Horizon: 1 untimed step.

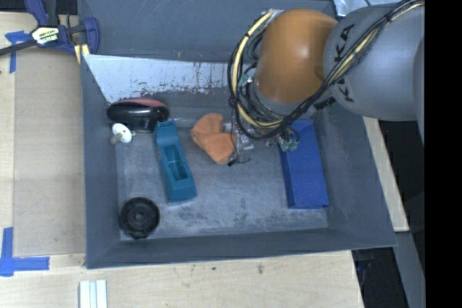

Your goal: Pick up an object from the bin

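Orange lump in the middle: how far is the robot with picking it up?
Done: the jaws are low in the bin, at the right edge of the orange lump. In hand: perhaps a grasp, though I cannot tell whether they grip it. Left: lifting it out, since the lump lies on the bin floor.

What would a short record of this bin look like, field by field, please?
bin: grey metal, a few loose things
gripper: low in the middle, at the orange lump's right edge
orange lump: middle of the floor
light blue block: left of the lump, lying lengthwise
dark blue block: right side, its upper end under the arm
black disc: lower left corner
black and red thing: upper left
white bit: just below it
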{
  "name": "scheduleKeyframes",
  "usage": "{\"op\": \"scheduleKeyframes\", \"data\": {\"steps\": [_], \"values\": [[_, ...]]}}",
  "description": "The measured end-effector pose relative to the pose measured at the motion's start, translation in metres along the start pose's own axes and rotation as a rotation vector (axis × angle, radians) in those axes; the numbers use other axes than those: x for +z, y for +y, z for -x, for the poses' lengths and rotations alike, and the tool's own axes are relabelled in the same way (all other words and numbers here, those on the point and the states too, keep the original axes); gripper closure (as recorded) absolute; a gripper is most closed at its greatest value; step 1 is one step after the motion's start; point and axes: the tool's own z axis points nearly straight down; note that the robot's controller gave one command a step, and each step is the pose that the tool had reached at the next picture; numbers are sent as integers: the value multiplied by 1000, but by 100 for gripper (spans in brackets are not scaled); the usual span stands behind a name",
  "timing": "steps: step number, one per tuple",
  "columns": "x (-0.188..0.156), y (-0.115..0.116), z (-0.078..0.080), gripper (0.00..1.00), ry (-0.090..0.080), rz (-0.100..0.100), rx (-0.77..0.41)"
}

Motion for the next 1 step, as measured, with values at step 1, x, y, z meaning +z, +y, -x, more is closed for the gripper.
{"op": "scheduleKeyframes", "data": {"steps": [1], "values": [[-154, 14, -15, 100, -5, -1, -27]]}}
